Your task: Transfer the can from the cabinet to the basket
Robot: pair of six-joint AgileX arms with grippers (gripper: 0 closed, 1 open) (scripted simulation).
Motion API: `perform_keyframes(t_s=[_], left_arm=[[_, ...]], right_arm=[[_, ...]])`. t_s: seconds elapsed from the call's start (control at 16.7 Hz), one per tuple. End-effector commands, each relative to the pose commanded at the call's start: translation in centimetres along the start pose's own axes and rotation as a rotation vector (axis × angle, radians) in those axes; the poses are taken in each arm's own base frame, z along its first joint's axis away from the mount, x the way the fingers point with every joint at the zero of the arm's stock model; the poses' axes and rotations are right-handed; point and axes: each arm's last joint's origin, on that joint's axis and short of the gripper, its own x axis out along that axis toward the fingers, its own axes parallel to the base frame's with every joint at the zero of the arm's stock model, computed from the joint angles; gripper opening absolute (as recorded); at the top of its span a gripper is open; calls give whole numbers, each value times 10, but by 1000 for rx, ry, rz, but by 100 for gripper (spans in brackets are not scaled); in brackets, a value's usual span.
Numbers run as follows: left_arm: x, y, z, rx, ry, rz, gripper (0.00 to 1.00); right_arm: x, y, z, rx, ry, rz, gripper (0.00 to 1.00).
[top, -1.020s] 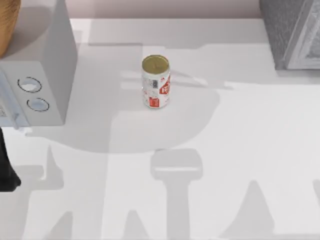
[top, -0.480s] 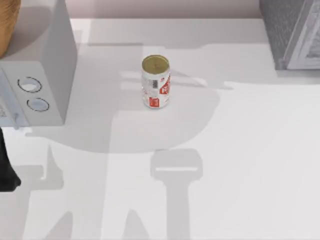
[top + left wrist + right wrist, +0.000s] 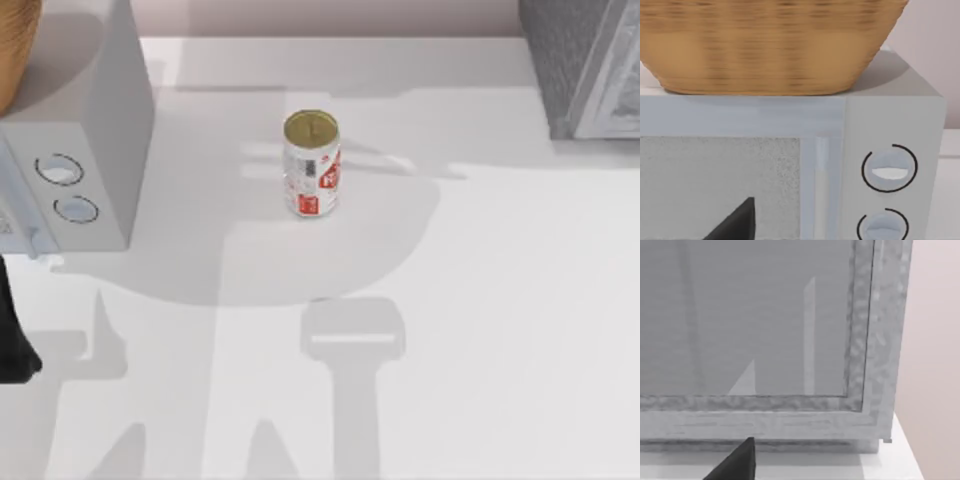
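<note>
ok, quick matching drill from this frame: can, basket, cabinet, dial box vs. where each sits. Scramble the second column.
Things:
1. can
2. basket
3. cabinet
4. dial box

Places:
A. table's far right corner
B. on top of the dial box
C. upright on the open table, mid-back
D. left edge of the table

Pairs: 1-C, 2-B, 3-A, 4-D

White-silver can (image 3: 311,165) (red patches, gold top); orange-brown ribbed basket (image 3: 765,45); speckled dark grey cabinet (image 3: 880,340)
</note>
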Motion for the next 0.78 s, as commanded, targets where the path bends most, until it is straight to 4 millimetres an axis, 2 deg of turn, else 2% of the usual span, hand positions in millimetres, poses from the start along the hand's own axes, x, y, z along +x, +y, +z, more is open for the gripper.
perform_keyframes(t_s=[0.18, 0.36, 0.54, 0.78], left_arm=[[0, 0, 0, 0, 0, 0, 100], [0, 0, 0, 0, 0, 0, 100], [0, 0, 0, 0, 0, 0, 100], [0, 0, 0, 0, 0, 0, 100]], right_arm=[[5, -11, 11, -3, -2, -2, 100], [16, -35, 39, -5, -3, -2, 100], [28, -59, 83, 7, 5, -1, 100], [36, -74, 166, 28, 17, 1, 100]])
